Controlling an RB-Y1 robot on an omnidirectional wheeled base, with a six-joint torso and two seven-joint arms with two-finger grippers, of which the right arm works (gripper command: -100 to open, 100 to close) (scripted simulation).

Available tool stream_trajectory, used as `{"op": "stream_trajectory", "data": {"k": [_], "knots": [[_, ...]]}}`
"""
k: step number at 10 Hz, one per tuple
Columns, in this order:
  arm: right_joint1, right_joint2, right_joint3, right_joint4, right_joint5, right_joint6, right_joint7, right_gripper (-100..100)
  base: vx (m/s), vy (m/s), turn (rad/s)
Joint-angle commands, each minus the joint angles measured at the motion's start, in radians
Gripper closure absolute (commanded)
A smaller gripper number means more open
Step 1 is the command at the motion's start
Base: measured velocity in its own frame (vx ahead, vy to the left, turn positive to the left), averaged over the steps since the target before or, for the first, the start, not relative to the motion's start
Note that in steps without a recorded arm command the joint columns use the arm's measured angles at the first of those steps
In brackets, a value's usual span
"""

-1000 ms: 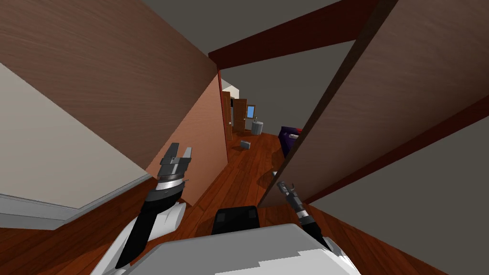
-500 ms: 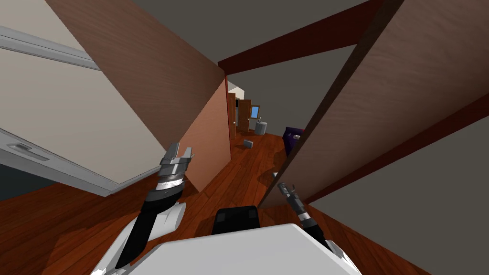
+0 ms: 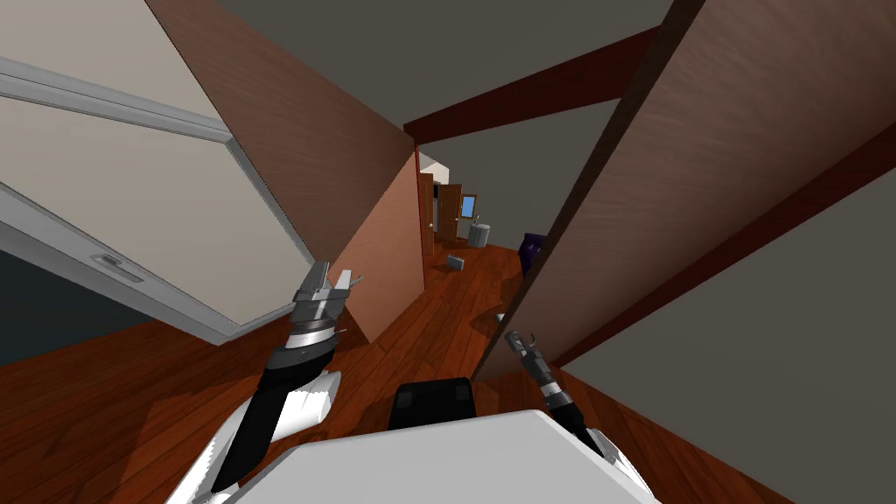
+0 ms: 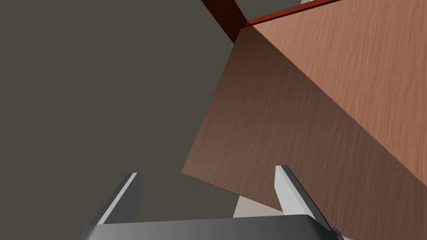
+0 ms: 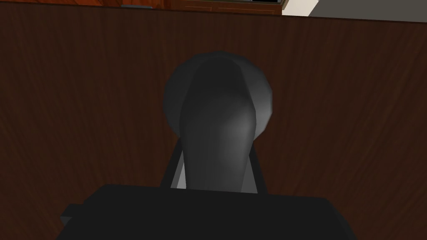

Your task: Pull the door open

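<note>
Our right claw [image 3: 514, 338] was at the free edge of the door [image 3: 700, 175], low on our right. From the wrist, its two fingers [image 5: 255, 173] pressed the sides of the grey handle [image 5: 221, 121], which rose from between them against the dark brown door face. The claw was closed on it. The view was dim there, so we could not say whether the handle was a knob or a lever, though its round head suggested a knob.

The door stood ajar, angled toward us, its thin edge facing us and its brown wood face running off to the right. Between that edge and a brown wall [image 3: 350, 157] on the left lay a gap onto a hallway with a red-brown plank floor [image 3: 437, 306]. Down the hallway a small grey box [image 3: 452, 262] lay on the floor. A purple thing [image 3: 531, 249] showed just past the door's edge, partly hidden by it.

Our left claw [image 3: 332, 273] hung well apart from the door, in front of the wall's corner, fingers spread wide and holding nothing.
</note>
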Motion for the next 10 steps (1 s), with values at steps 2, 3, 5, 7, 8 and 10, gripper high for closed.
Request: {"op": "stream_trajectory", "data": {"k": [2,3,5,7,8,10], "knots": [[-0.033,0.011,0.033,-0.004,-0.018,0.03,0.018,100,-0.236,-0.058,0.109],[-0.041,0.014,0.043,-0.011,-0.024,0.045,0.024,100,-0.238,-0.037,0.083],[-0.055,0.019,0.058,-0.024,-0.034,0.069,0.033,100,-0.194,-0.05,0.053],[-0.069,0.024,0.074,-0.037,-0.044,0.094,0.043,100,-0.136,-0.059,0.06],[-0.083,0.03,0.09,-0.049,-0.054,0.119,0.053,100,-0.159,-0.069,0.074],[-0.092,0.033,0.101,-0.048,-0.061,0.135,0.059,100,-0.173,-0.073,0.072]]}}
